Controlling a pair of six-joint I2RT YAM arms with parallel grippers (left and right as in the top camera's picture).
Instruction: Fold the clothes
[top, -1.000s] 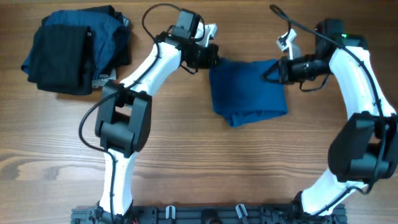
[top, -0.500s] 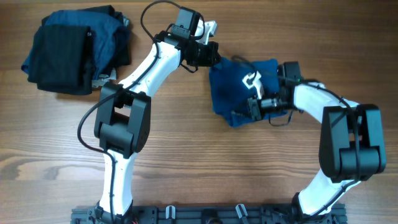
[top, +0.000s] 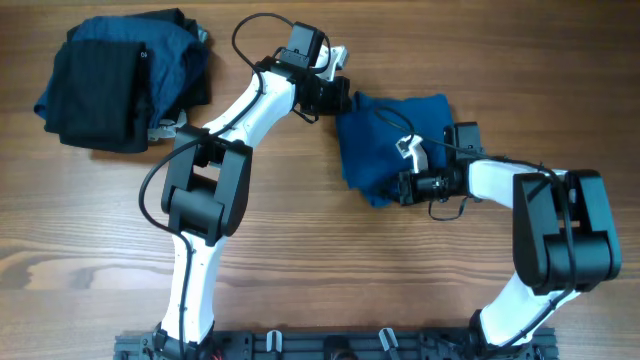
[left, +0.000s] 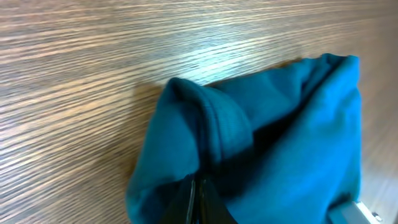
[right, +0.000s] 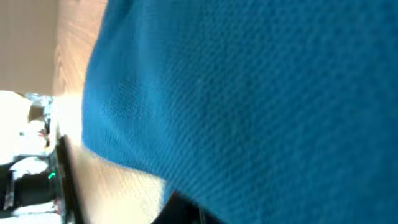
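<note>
Overhead, blue shirt (top: 385, 135) between tools, left tool (top: 345, 101) shut at its corner, right tool (top: 398, 188) shut at its edge

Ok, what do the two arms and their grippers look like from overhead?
The left arm and right arm have white link shells, bulky black joint housings and thin black cables at the wrists. The left gripper and right gripper are black, each with a small white part.

Blue shirt (top: 372, 142) bunched centrally; dark garments (top: 100, 85) piled, perhaps folded, top-left.
</note>
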